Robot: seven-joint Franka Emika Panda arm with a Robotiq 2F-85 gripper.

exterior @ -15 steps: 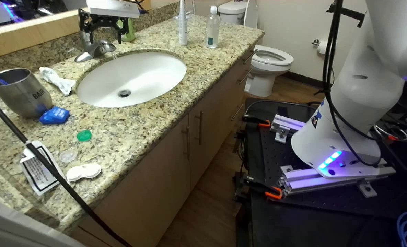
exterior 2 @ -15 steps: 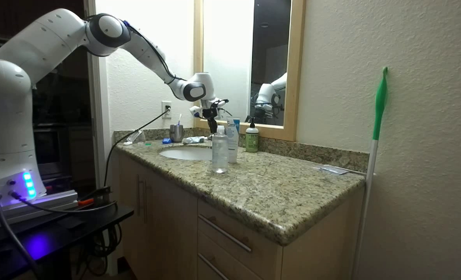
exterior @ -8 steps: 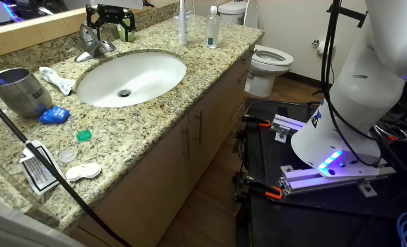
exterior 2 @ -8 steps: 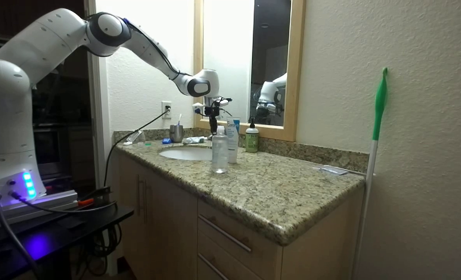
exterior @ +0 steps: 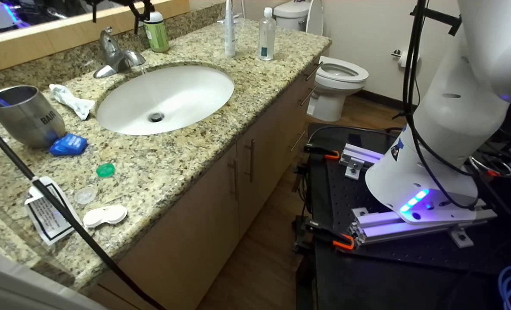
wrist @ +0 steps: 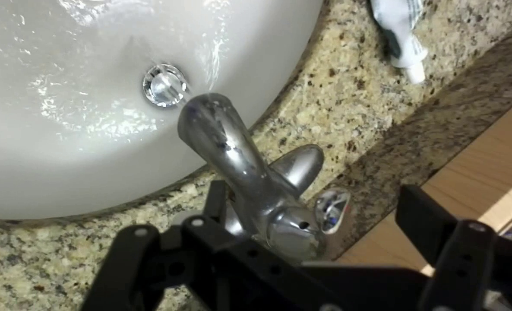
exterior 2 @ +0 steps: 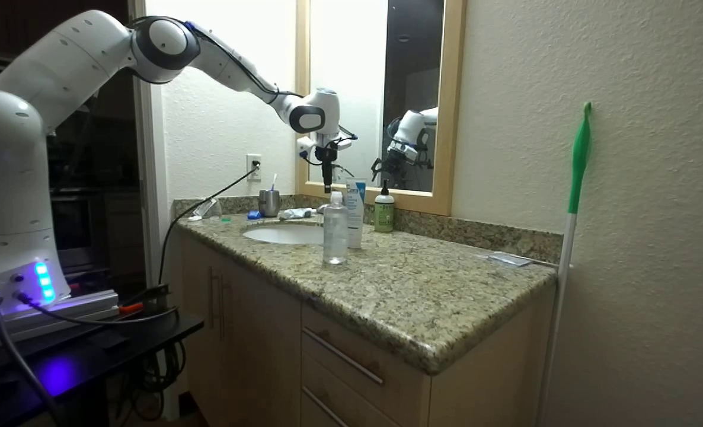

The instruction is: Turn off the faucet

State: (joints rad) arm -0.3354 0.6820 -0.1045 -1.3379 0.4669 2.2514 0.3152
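Hovering with gripper (wrist: 319,209) spread wide, holding nothing, above the faucet (wrist: 251,172); framing its handle (wrist: 295,233) between the jaws in wrist view (with spout (wrist: 219,131) away from them, over the basin (wrist: 264,52)); probably needing straight descent.

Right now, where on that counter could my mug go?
The widest bare patch of counter lies between the clear bottle, the flat packet and the front corner; a narrower strip runs between the basin and the front edge. The opposite end is crowded: metal cup, blue container, green cap, white case. The open gripper hangs above the running faucet.
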